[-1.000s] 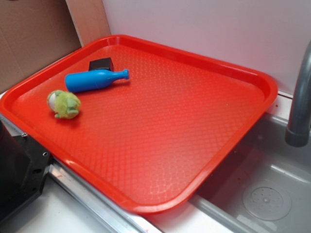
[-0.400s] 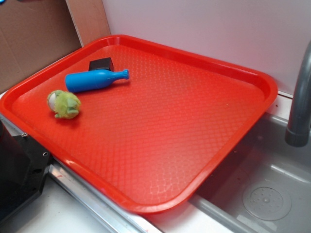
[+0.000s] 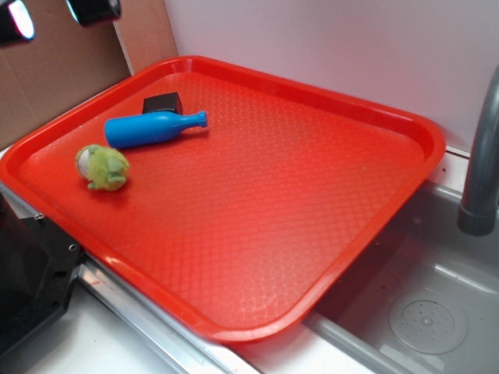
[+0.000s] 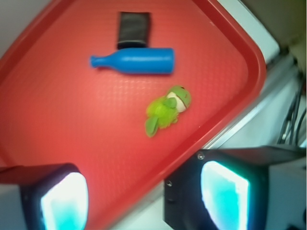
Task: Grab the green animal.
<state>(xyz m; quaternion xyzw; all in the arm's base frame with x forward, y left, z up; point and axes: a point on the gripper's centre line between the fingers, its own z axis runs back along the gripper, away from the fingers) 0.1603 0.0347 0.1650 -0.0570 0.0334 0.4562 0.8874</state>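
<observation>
The green animal point(image 3: 103, 167) is a small fuzzy yellow-green plush with a white patch. It lies on the red tray point(image 3: 296, 257) near the tray's left edge. In the wrist view the green animal point(image 4: 167, 110) lies below the blue bottle point(image 4: 134, 61). My gripper point(image 3: 53, 14) is just entering the top left corner of the exterior view, high above the tray. In the wrist view my gripper point(image 4: 144, 201) is open and empty, its two fingertips wide apart, far above the animal.
A blue bottle point(image 3: 154, 127) lies on its side behind the animal, with a small black block point(image 3: 162, 102) behind it. A black box point(image 3: 27, 273) sits at the tray's front left. A sink point(image 3: 421, 312) and grey faucet point(image 3: 483, 156) are on the right.
My gripper has come into view at the top left of the exterior view. The objects on the tray have not moved.
</observation>
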